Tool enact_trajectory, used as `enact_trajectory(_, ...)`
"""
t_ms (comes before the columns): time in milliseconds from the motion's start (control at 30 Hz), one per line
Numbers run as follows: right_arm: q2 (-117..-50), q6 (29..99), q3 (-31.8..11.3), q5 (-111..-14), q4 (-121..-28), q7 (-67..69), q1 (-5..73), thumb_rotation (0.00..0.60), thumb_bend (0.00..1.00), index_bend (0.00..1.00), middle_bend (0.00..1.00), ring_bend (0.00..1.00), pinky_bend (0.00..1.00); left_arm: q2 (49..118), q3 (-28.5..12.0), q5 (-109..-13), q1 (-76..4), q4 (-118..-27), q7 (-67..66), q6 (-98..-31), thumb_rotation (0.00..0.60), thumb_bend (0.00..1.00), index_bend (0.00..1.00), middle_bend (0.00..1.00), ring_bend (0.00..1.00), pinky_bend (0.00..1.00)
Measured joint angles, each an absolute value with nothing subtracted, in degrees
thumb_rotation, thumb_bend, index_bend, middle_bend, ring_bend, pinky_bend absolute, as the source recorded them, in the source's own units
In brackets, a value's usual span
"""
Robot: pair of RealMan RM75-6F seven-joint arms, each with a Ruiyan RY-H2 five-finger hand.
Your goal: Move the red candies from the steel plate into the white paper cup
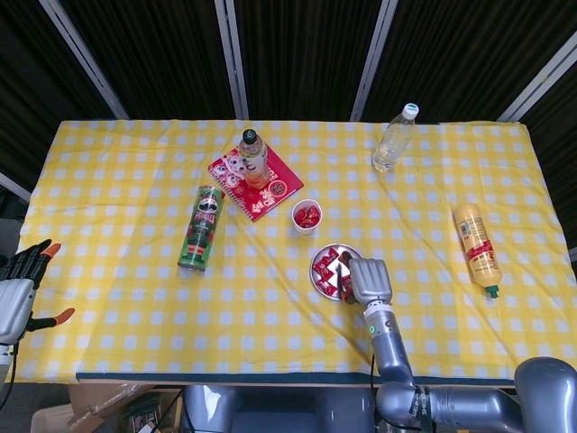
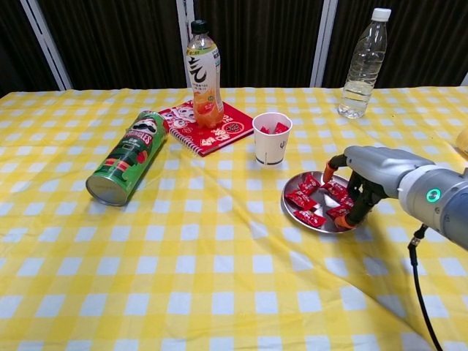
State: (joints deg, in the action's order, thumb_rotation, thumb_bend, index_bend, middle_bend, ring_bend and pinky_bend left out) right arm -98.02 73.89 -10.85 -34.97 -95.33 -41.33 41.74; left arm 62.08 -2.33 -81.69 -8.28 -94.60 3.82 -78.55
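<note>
The steel plate [image 1: 315, 262] [image 2: 287, 206] lies right of the table's middle and holds several red candies [image 1: 330, 268] [image 2: 300, 199]. Just behind it stands the white paper cup [image 1: 306, 224] [image 2: 271, 146], with red candies [image 2: 275, 129] showing inside. My right hand [image 1: 368, 280] [image 2: 365, 172] reaches down over the plate's right side. Its fingertips [image 2: 345, 219] touch the candies there while the thumb stands apart, and no candy is lifted. My left hand [image 1: 16, 290] hangs off the table's left edge with fingers apart and nothing in it.
A green Pringles can [image 1: 200, 227] [image 2: 126, 157] lies on its side at the left. An orange drink bottle [image 2: 204, 77] stands on a red notebook [image 2: 223, 128] behind the cup. A water bottle [image 2: 361, 64] is at the back right, and a yellow bottle [image 1: 476, 238] lies far right.
</note>
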Motion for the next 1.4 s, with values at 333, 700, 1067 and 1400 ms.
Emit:
enact_trajectory(333,-99.2,73.5,-11.6,-35.4,-94.1,-41.1,41.5,0.6,0.3,0.29,0.82,0.91,0.92,61.9,-2.4,-81.3,-8.3,-94.8,3.7,-78.2,0.6,0.03,0.0,0.0,0.0,0.0)
enact_trajectory(700,-99.9,72.3,-11.9,-33.1,-91.0,-41.6,40.6,0.6,0.3,0.32,0.82,0.91,0.92,61.8,-2.4,-81.3,-8.4,-95.2,3.5,-78.0,0.6,0.03,0.0,0.0,0.0,0.0)
enact_trajectory(1067,-100.0,71.5,-12.1,-32.5,-89.8,-41.7,39.9,0.6,0.35,0.46,0.82,0.91,0.92,61.7,-2.3,-81.6,-8.3,-95.1,3.9,-78.1,0.6,0.03,0.0,0.0,0.0,0.0)
enact_trajectory(1400,-100.4,70.4,-12.1,-33.4,-88.3,-40.6,39.5,0.6,0.6,0.58,0.82,0.91,0.92,61.7,-2.2,-81.8,-8.2,-94.6,4.6,-78.1,0.6,0.03,0.0,0.0,0.0,0.0)
